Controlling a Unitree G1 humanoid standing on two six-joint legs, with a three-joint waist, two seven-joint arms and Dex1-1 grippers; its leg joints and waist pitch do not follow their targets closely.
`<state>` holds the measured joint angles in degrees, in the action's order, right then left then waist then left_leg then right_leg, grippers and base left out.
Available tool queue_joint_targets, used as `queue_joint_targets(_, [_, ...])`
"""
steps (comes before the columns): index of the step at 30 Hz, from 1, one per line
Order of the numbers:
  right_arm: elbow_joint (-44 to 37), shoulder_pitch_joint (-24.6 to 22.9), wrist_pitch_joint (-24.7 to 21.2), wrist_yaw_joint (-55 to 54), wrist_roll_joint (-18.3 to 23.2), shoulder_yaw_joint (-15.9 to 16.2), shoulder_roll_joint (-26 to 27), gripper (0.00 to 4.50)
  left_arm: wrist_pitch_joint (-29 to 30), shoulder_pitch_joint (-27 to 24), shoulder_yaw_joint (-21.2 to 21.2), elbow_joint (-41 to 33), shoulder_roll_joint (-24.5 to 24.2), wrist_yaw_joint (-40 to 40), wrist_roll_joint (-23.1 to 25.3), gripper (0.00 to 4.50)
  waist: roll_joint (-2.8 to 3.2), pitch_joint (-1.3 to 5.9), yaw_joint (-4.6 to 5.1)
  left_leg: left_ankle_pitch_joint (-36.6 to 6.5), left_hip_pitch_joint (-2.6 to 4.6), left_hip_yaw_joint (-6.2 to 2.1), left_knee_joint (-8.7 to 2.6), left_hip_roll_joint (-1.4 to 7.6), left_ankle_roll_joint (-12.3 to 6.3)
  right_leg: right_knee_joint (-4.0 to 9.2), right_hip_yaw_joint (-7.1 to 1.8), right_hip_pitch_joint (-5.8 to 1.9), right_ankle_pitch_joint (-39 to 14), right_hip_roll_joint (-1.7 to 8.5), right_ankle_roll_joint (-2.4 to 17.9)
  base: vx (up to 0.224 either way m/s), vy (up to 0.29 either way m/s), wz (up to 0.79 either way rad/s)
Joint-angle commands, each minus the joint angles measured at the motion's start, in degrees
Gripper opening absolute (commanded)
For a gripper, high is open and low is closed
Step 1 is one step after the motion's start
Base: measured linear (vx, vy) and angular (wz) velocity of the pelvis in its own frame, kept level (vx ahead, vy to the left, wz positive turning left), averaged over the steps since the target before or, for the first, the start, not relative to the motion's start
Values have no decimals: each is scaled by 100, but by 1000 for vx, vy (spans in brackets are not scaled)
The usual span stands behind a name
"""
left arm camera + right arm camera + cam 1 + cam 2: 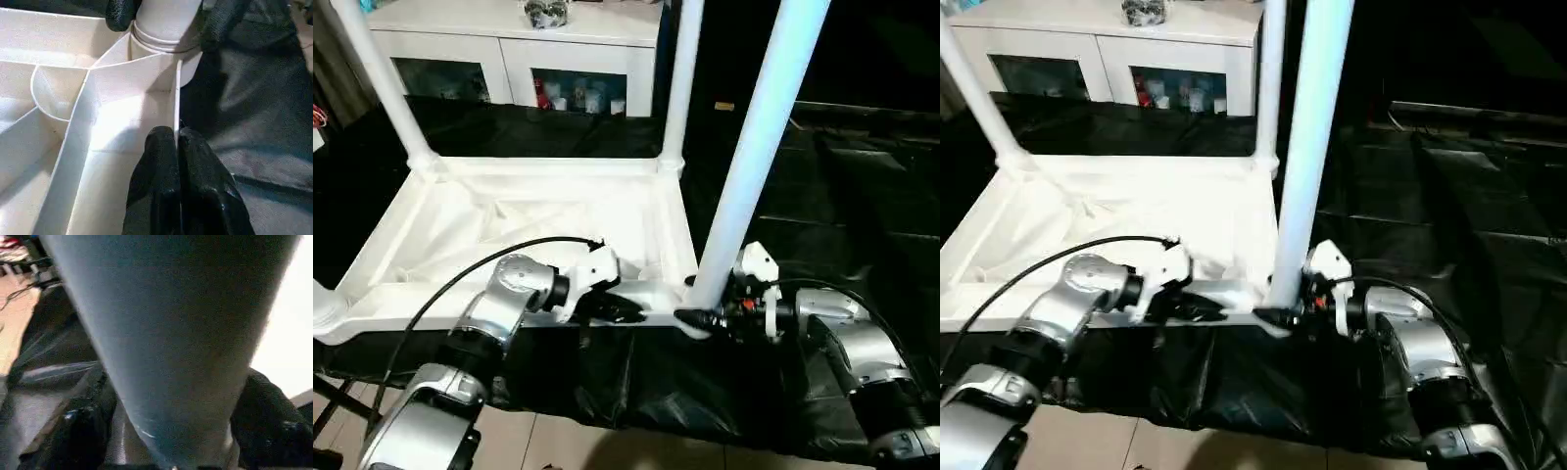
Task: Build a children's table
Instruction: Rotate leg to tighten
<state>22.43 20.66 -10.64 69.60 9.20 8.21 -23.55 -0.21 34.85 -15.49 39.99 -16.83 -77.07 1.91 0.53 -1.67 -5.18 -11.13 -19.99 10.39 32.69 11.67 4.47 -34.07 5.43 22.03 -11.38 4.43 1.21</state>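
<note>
The table (538, 230) lies upside down on the black sheet (862, 225), ribbed underside up. Two far legs (680, 78) stand in their corner sockets. The near-right leg (759, 147) stands upright in its socket (164, 41) at the corner nearest the robot.

The right gripper (697, 318) straddles this leg at its base, one finger (266, 416) on each side, touching or nearly so. The left gripper (177, 161) is pressed together on the thin rim (177, 98) of the near edge, just beside that socket.

To seat the leg well, hold the rim down firmly, keep the leg vertical, and press or turn at the base, not higher up, until the collar meets the socket evenly.

A white cabinet (509, 39) stands behind. No readable brand, label or writing shows.
</note>
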Motion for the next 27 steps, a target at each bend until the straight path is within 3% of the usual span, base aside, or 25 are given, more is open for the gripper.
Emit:
queue_joint_targets(1, [-69,-180,-159,327,-41,443,4,294,-73,110,37,-91,20,-11,-156,0,-42,255,-3,-861,2,-39,-340,229,-487,399,-321,-267,-964,437,1204,0,0,0])
queue_joint_targets(7, [-247,-255,-317,455,20,514,-47,241,-73,138,45,-65,-63,-127,-153,0,-48,254,-11,-895,5,-41,-345,225,-433,410,-323,-270,-1049,440,1171,0,0,0])
queue_joint_targets(18, [-415,-385,-495,423,106,577,-47,233,-92,85,92,-60,-26,22,-163,0,-36,257,-27,-854,5,-43,-338,224,-434,402,-320,-271,-999,440,1164,0,0,0])
queue_joint_targets(22, [-277,-441,-418,-78,64,427,209,233,-32,122,186,30,175,566,-107,0,-43,252,-31,-919,11,-44,-344,224,-401,415,-320,-266,-1102,443,1146,0,0,0])
queue_joint_targets(27, [393,-267,-238,-1633,-332,136,808,232,80,171,193,145,519,1324,57,0,-54,208,59,-1302,28,-74,-394,204,-180,500,-314,-226,-1880,456,963,0,0,0])
